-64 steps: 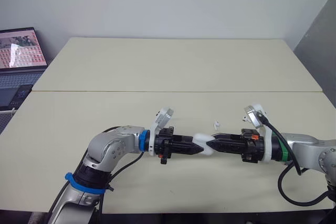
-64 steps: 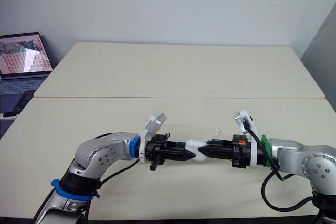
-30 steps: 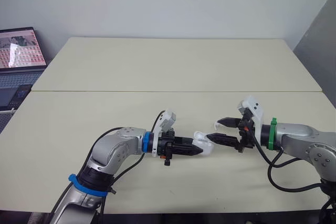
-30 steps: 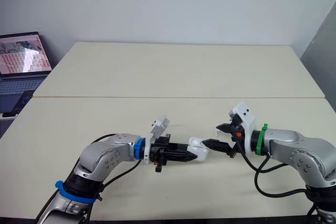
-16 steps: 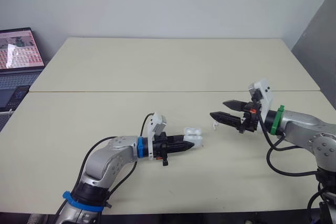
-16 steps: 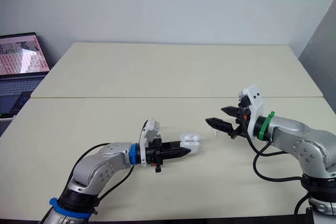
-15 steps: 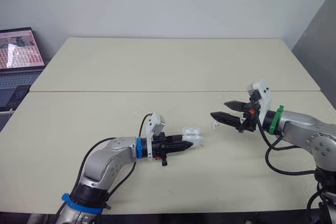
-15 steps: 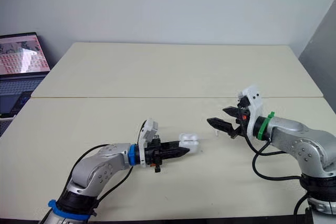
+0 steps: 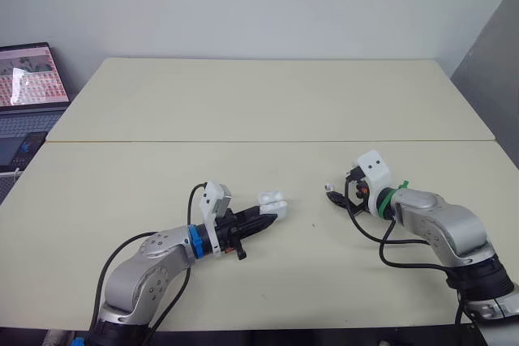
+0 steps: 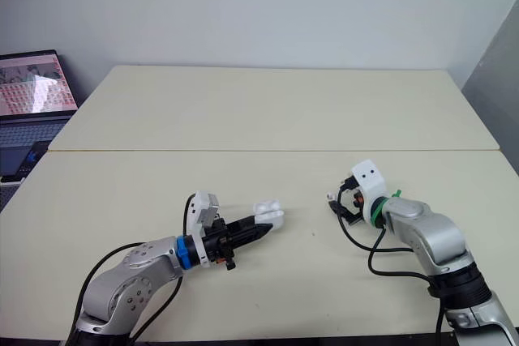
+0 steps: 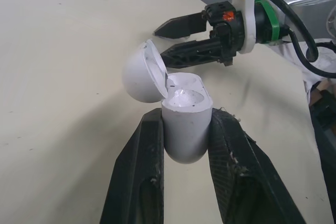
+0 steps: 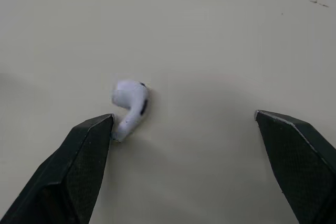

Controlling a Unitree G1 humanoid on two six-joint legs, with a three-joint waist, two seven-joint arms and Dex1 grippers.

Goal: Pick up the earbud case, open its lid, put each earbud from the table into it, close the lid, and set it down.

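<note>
One small white plastic earbud (image 12: 130,106) lies on the pale cream worktop (image 9: 243,103), right beside one finger (image 12: 84,153) of the right tool (image 12: 184,119), whose fingers stand wide apart either side of it. Meanwhile the left tool (image 11: 186,118) is clamped on the glossy white earbud case (image 11: 184,132), lid (image 11: 140,74) hinged open, well apart from the bud. Danger now: squeezing off-centre could flick that slippery bud away, or pinch its thin stem crookedly.

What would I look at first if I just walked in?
Probably the small white plastic earbud case, its lid flipped open, pinched in the left gripper over the front part of the cream table. Next, the tiny white earbud lying on the table to the case's right, with the right gripper open around it.
</note>
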